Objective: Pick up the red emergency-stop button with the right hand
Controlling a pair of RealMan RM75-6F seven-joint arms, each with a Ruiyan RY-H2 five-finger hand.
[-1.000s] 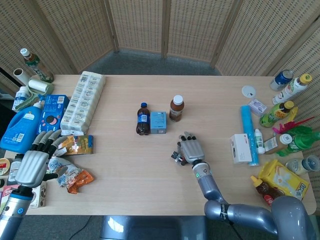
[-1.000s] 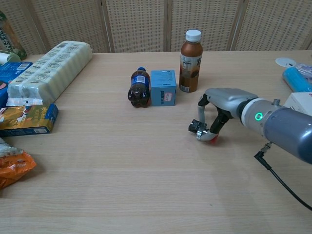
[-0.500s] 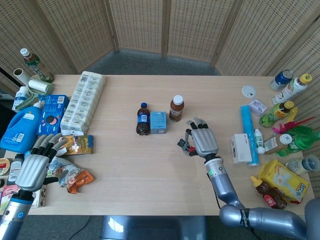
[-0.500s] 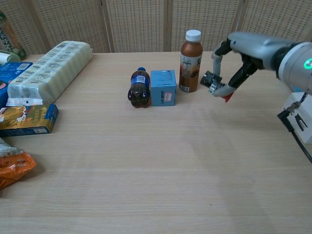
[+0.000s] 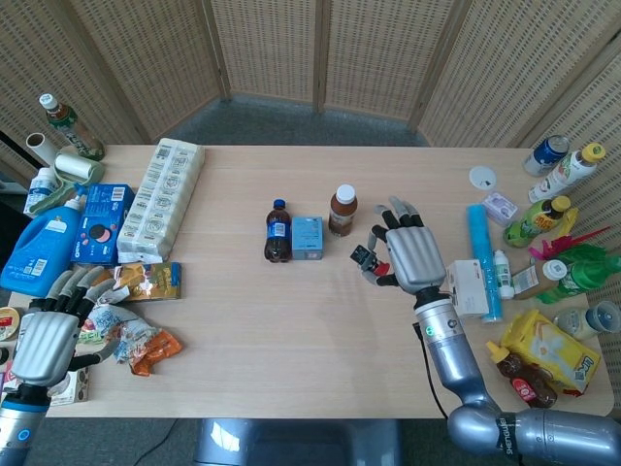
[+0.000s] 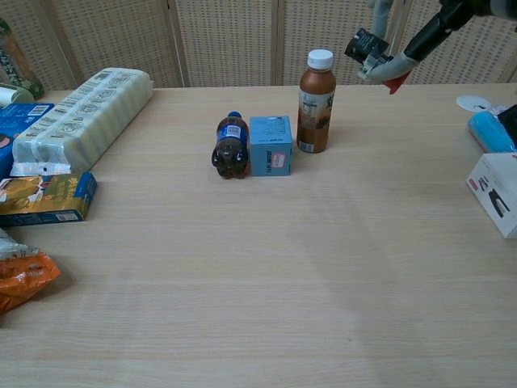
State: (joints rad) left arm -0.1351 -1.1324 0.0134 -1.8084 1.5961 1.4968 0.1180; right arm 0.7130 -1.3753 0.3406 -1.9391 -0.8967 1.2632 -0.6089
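Chest view: right hand (image 6: 420, 24) pinches small red emergency-stop button w/ black base (image 6: 378, 56), lifted clear of light wooden desk (image 6: 266, 267), above right of brown white-capped bottle (image 6: 315, 101). Left hand (image 5: 44, 340) at desk's left edge, fingers loosely apart, holds nothing.

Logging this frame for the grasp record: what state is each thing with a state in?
red emergency-stop button: held, lifted clear of the table
right hand: grips the button
left hand: holds nothing, fingers apart
brown bottle: upright, capped
cola bottle: lying down
blue box: standing, closed
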